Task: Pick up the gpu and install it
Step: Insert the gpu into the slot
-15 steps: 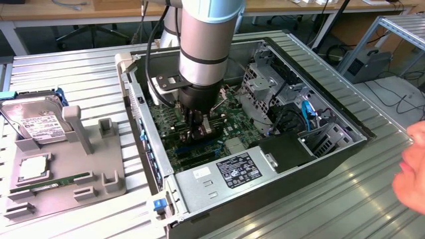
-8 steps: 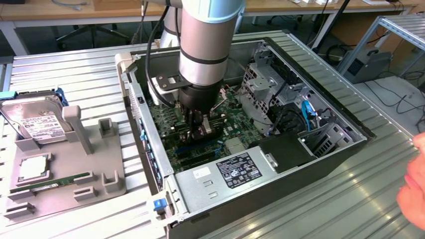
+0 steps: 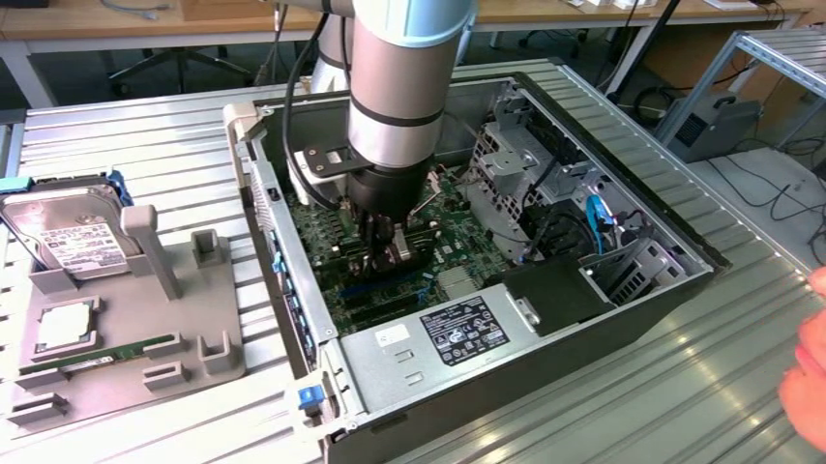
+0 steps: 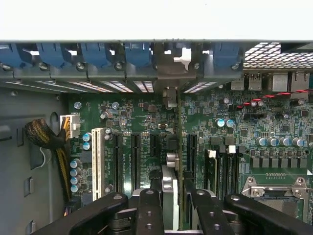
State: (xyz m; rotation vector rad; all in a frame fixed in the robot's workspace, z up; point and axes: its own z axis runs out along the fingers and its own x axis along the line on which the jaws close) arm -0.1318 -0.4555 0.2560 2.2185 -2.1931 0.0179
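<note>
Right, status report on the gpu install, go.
End effector down inside the computer case, shut on the gpu. Card edge-on over the motherboard slots, bracket at the rear opening. Person's hand outside the case, clear.

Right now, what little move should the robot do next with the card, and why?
Probably a gentle push straight down. The gripper holds the gpu edge-on, upright over the motherboard slots, its metal bracket near the case's rear openings, so it looks lined up but maybe not seated.

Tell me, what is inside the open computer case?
Inside the computer case a green motherboard with black slots shows. The pincer holds the gpu upright over a slot. The board under the card is covered.
</note>
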